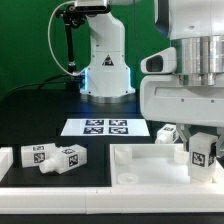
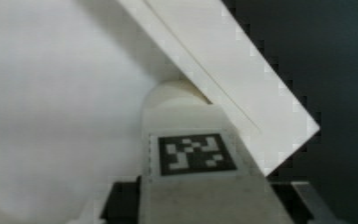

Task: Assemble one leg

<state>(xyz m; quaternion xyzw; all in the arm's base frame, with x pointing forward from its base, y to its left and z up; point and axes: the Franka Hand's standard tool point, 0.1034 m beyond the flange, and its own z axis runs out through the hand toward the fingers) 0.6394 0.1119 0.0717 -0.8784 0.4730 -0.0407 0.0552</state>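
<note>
Now our two-finger gripper [image 1: 201, 168] is clamped on the small white blocky plastic leg [image 1: 201, 153], tags outward, held upright over the large flat white square table-top [image 1: 140, 165] near its rim. We should keep the leg plumb, seat its stub squarely, then twist gently.

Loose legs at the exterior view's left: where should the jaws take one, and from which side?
Probably from above, across the blocky middle of the nearer leg. It lies flat on the table, so its long tagged sides are exposed. The other leg sits close beside it, so the jaws may have little room there.
</note>
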